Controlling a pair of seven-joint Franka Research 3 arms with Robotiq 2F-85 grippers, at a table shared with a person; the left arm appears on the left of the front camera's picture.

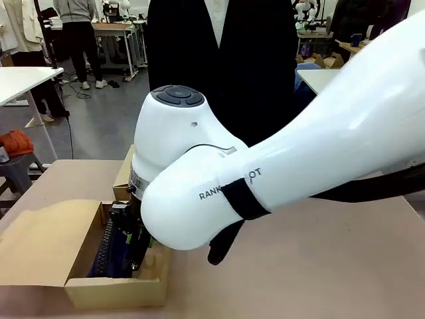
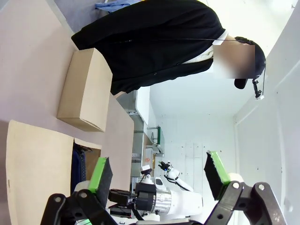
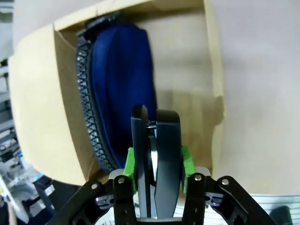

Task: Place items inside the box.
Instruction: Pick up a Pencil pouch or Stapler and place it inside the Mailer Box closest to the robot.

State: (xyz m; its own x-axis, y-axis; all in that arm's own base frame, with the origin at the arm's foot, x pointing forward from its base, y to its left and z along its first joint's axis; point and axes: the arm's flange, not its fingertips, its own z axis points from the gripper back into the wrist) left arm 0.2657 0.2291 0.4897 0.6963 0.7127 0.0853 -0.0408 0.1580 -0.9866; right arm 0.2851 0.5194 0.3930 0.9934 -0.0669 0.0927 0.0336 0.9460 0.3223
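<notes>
With the left fingers (image 2: 99,174) hanging spread, the right fingers (image 3: 185,163) are clamping a black stapler (image 3: 161,136), seemingly just inside the box (image 3: 213,61), and should be lowering it beside the blue pouch (image 3: 122,79) before letting go.

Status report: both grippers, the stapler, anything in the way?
Right gripper shut on black stapler, above open box. Left gripper open, empty. Navy pouch in box; bare floor beside it.

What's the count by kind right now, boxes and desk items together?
Navy blue fabric zip pouch, lying in the open box: 1
Slim black stapler, over the open box: 1
Open brown cardboard box: 1
Closed brown cardboard box: 1
Total: 4
</notes>
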